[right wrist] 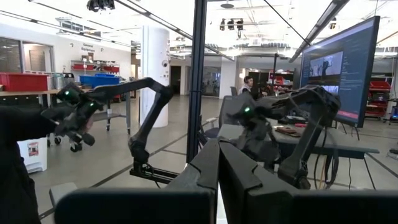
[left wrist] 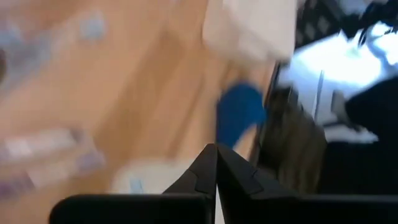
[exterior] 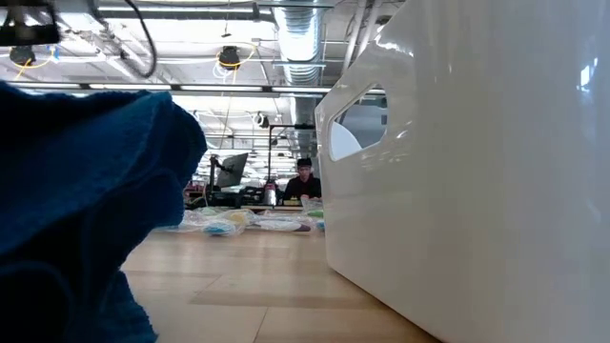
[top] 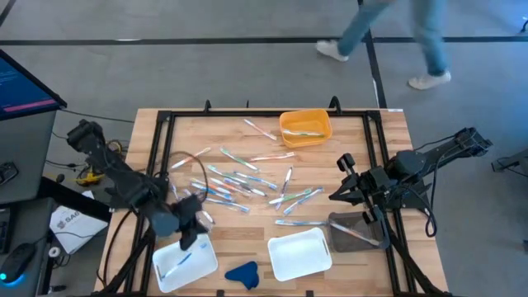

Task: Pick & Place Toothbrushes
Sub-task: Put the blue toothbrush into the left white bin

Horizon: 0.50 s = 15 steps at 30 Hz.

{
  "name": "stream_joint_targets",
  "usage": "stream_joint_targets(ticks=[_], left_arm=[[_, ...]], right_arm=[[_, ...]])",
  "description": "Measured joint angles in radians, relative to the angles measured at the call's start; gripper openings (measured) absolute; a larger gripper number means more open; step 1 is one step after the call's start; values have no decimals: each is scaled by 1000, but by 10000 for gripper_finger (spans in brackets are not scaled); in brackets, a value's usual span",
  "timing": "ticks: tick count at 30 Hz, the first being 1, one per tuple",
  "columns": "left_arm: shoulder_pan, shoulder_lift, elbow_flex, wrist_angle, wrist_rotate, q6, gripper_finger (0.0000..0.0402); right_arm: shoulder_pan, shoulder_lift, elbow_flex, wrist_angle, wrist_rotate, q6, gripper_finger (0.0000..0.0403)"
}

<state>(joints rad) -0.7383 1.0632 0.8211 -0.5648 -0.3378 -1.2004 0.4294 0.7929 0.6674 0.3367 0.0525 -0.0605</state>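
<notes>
left fingers [top: 191,239] pressed together above white tray [top: 169,272], right arm [top: 412,165] waiting

**Count on the tabletop**

Roughly two dozen toothbrushes [top: 239,183] are lying loose on the tabletop [top: 355,157]; an exact count is not possible. Two white trays [top: 300,253] are sitting at the near edge, one orange bin [top: 305,127] at the far side, one grey tray [top: 357,232], and one blue cloth lump [top: 242,274].

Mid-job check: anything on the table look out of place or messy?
Yes. The toothbrushes lie scattered loose across mid-table, not sorted. A blue cloth lump sits at the near edge between the two white trays, blocking much of the low view.
</notes>
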Motion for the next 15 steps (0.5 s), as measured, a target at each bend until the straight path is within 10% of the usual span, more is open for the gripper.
stream_joint_targets(ticks=[15], left_arm=[[253, -3, 0, 5, -49, 459, 0]], right_arm=[[0, 0, 0, 0, 0, 0, 0]])
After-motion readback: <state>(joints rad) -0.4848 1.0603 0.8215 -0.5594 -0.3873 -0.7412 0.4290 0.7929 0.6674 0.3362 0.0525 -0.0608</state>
